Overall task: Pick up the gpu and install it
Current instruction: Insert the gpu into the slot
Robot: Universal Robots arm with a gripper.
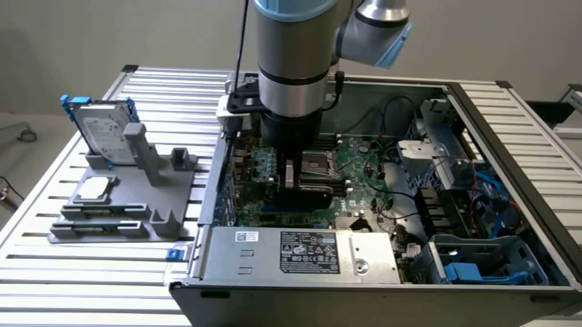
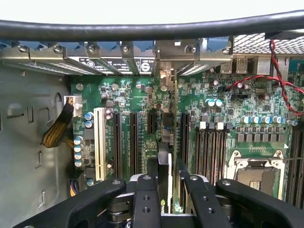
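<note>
My gripper (image 1: 298,182) is lowered into the open computer case (image 1: 211,184), over the green motherboard (image 1: 364,170). It is shut on the gpu (image 2: 164,156), which shows edge-on in the wrist view as a thin upright card between the black fingers (image 2: 145,194). The card runs along the black expansion slots (image 2: 134,142), and its silver end bracket (image 2: 166,57) sits at the row of rear slot covers. In the exterior view the gpu (image 1: 304,197) is a dark block under the gripper, down at board level. Whether its edge is seated in a slot is hidden.
A grey fixture (image 1: 118,218) at the exterior view's left holds the silver hard drive with blue frame (image 1: 102,133) and a small square processor chip (image 1: 95,189). Inside the case are the processor socket (image 2: 256,173), red and black wires (image 2: 280,80), a white slot (image 2: 99,142) and the power supply (image 1: 296,252).
</note>
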